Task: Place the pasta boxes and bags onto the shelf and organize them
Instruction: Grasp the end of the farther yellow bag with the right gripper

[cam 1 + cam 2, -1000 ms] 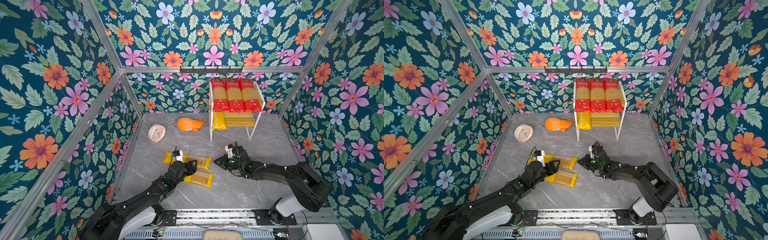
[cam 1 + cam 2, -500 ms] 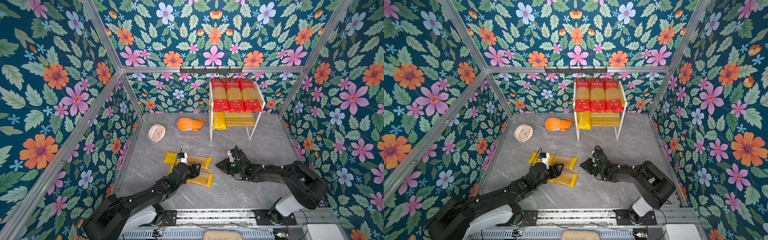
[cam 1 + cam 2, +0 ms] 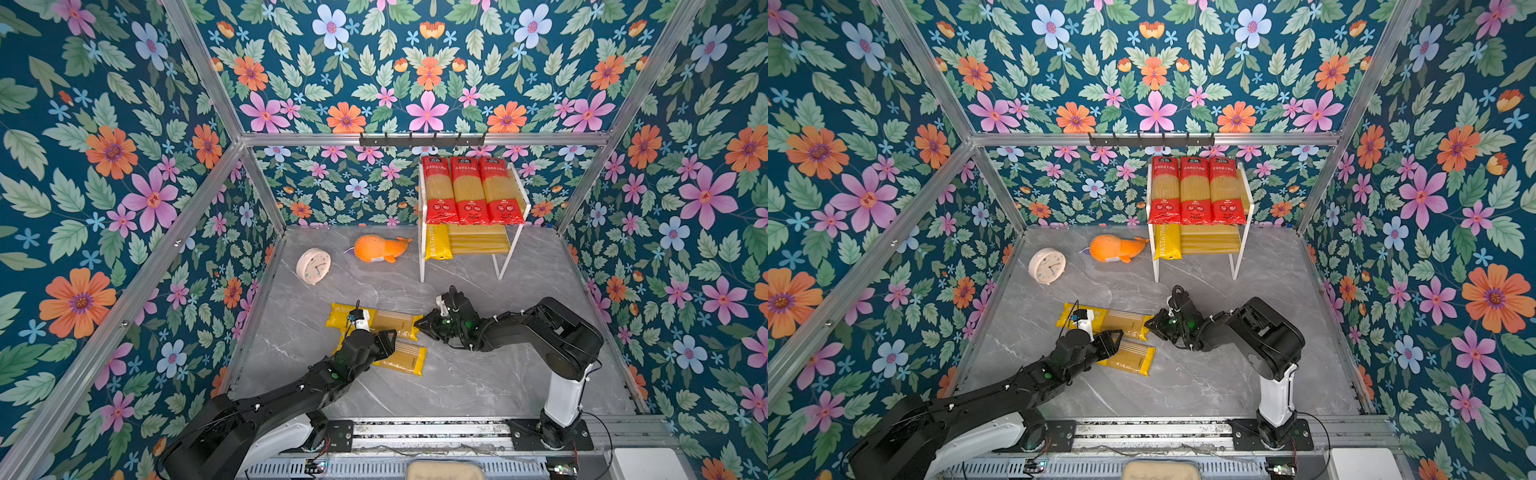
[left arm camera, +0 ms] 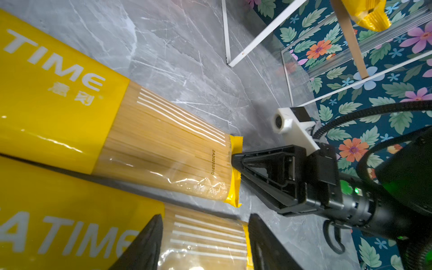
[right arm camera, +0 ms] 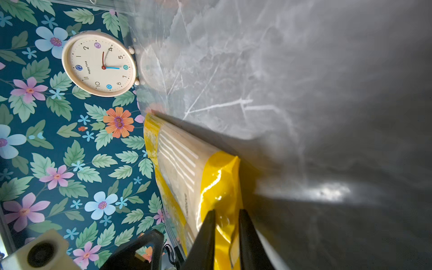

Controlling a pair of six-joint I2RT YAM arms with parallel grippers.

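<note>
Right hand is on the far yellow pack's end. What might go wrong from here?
1. The right hand grips the far pack only by its thin end seal; lifted there, the long pack may sag, slip or tear.
2. The left hand hovers open over the near pack, close beside; dragging the far pack could bump either.

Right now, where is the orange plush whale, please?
In both top views the whale lies at the back, between the clock and the shelf.
</note>
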